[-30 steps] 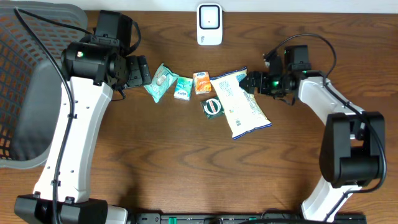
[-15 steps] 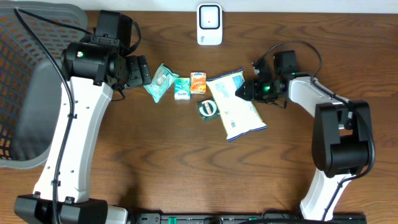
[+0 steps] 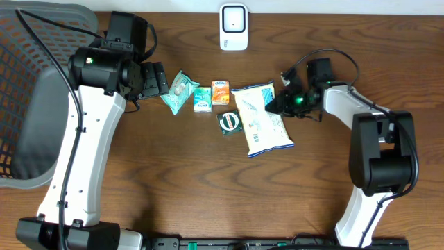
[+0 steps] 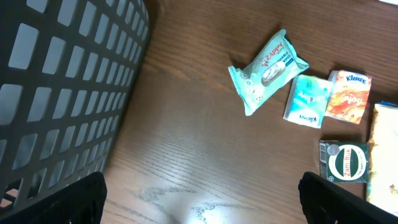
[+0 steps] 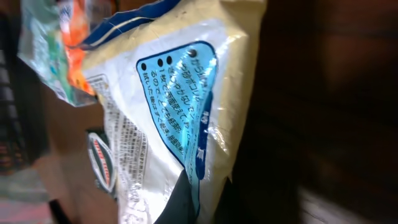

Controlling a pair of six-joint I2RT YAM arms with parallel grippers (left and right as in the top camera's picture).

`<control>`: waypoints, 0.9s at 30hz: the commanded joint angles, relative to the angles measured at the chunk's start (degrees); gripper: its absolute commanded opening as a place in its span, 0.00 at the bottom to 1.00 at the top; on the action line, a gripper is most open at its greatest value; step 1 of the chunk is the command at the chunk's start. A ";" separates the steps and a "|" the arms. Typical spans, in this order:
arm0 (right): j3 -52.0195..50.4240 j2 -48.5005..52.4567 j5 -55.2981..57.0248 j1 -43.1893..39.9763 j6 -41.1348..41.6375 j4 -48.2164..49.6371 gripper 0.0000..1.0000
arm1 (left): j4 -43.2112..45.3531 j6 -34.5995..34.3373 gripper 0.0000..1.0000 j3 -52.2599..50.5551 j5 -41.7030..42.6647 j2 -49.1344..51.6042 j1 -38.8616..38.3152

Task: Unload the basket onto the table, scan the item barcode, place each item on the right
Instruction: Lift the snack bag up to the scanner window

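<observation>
A white and blue bag of wipes lies flat on the wooden table, right of centre. My right gripper (image 3: 277,104) is shut on its upper right edge. In the right wrist view the bag (image 5: 174,106) fills the middle of the frame and its edge runs down between the dark fingers (image 5: 186,202). The white barcode scanner (image 3: 234,27) stands at the table's far edge. My left gripper (image 3: 158,78) hovers open over the table at the left, with nothing between its fingertips (image 4: 336,199). No barcode shows on the bag from here.
A teal wipes pack (image 3: 180,92), a teal tissue pack (image 3: 202,98), an orange tissue pack (image 3: 220,92) and a green round-logo pack (image 3: 229,121) lie left of the bag. A grey mesh basket (image 3: 28,90) stands at the far left.
My right gripper moved left to the bag and shut on its edge. The bag and the small packs beside it slid a little left. The left arm has not moved.
</observation>
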 commanded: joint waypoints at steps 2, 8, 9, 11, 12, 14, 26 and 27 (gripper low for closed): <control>0.50 -2.16 -8.55 -3.69 1.33 1.33 0.01 | -0.17 -0.52 0.98 -0.17 -0.70 -0.09 0.09; 0.50 -8.11 -11.30 -5.86 3.82 6.38 0.01 | -0.17 -0.52 0.98 -0.17 -0.70 -0.09 0.09; 0.50 -9.22 -11.30 -5.86 5.07 7.82 0.01 | -0.17 -0.52 0.98 -0.17 -0.70 -0.09 0.09; 0.50 -11.69 -11.32 -5.64 7.87 11.32 0.01 | -0.17 -0.52 0.98 -0.17 -0.70 -0.09 0.09; 0.50 -12.83 -11.37 -5.44 9.16 12.96 0.01 | -0.17 -0.52 0.98 -0.17 -0.70 -0.09 0.09; 0.50 -15.17 -11.34 -5.03 11.26 15.67 0.01 | -0.17 -0.52 0.98 -0.17 -0.70 -0.09 0.09; 0.50 -20.61 -19.91 -3.48 28.63 29.79 0.01 | -0.17 -0.52 0.98 -0.17 -0.70 -0.09 0.09; 0.50 -20.61 -19.93 -3.48 30.21 29.79 0.01 | -0.17 -0.52 0.98 -0.17 -0.70 -0.09 0.09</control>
